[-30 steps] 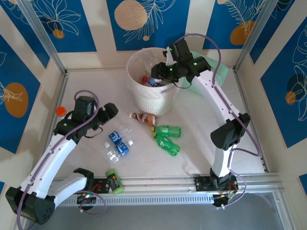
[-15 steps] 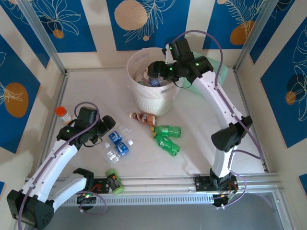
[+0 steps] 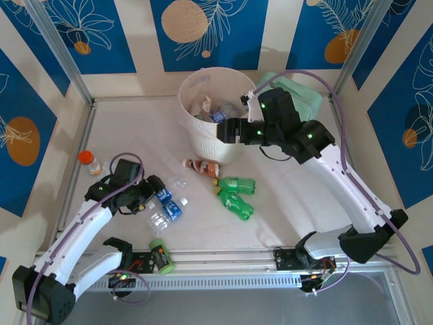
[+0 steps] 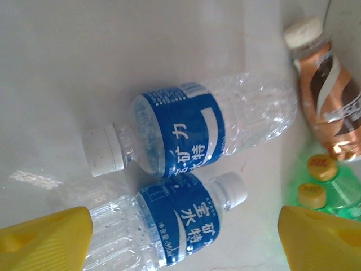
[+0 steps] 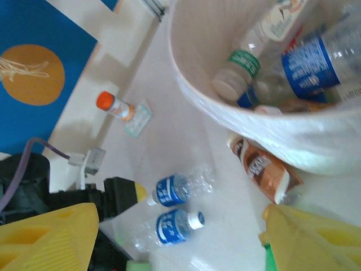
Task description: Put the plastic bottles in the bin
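On the white table (image 3: 135,128), lower left, my left gripper (image 4: 186,228) hangs wide open, empty, over two clear bottles (image 4: 180,132); my right gripper (image 5: 180,226) gapes empty by the bin (image 5: 194,90), upper centre.

There are two clear bottles with blue labels (image 4: 180,132). There are two green bottles with yellow caps (image 3: 237,184). There is one brown bottle (image 3: 203,167). There is one little jar with an orange cap (image 3: 88,161), one light green can (image 3: 160,256), one mint-green bag (image 3: 301,95) and one bin (image 3: 210,145). More bottles (image 5: 310,62) lie inside the bin. I can see at least three, but they are too piled up to count.
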Controlling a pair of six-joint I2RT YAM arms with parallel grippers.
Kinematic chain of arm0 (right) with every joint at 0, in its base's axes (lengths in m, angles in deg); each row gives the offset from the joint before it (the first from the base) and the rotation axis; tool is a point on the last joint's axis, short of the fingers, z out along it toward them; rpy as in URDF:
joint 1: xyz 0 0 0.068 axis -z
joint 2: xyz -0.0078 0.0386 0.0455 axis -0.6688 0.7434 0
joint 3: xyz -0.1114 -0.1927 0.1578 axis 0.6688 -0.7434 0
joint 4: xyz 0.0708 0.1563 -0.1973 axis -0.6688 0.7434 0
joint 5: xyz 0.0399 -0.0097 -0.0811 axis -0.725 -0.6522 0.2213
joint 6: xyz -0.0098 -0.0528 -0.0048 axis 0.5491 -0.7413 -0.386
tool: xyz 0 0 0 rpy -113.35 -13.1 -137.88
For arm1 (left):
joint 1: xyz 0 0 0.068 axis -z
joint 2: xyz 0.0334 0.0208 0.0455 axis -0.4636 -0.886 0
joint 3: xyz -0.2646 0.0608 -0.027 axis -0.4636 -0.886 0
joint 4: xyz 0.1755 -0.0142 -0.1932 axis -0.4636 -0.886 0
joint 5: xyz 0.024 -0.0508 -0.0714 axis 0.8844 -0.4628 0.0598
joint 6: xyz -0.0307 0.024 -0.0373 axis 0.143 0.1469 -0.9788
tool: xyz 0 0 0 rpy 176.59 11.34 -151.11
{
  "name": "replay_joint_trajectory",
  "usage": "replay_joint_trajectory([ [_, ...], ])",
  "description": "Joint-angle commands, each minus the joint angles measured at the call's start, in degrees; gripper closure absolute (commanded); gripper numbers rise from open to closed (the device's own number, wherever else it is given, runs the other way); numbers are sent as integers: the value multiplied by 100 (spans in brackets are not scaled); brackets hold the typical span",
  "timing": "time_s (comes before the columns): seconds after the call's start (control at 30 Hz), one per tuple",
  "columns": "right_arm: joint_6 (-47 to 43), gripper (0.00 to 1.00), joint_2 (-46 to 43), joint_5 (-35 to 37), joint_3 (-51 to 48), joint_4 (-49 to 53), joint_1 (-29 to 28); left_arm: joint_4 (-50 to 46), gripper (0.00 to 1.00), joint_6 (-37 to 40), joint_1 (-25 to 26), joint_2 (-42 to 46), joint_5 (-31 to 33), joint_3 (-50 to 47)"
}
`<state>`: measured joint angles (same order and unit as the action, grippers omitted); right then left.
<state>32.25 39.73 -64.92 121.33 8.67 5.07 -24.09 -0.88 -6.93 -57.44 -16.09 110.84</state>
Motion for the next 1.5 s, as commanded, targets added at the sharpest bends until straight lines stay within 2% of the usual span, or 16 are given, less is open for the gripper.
replay_joint_trajectory([
  [0.0,215,19,-227,115,-501,-262,32,-428,16,758,309,-202,-144,133],
  [0.37,597,16,-750,-313,-1422,-449,520,-856,9,1490,1575,-840,360,211],
  [0.53,655,12,-824,-528,-1579,-464,856,-843,0,1685,1913,-1335,424,255],
  [0.93,712,10,-891,-746,-1694,-469,1054,-469,1,1780,1992,-1981,825,81],
  [1.47,792,8,-857,-898,-1757,-555,1124,-39,20,2001,1992,-2459,651,54],
])
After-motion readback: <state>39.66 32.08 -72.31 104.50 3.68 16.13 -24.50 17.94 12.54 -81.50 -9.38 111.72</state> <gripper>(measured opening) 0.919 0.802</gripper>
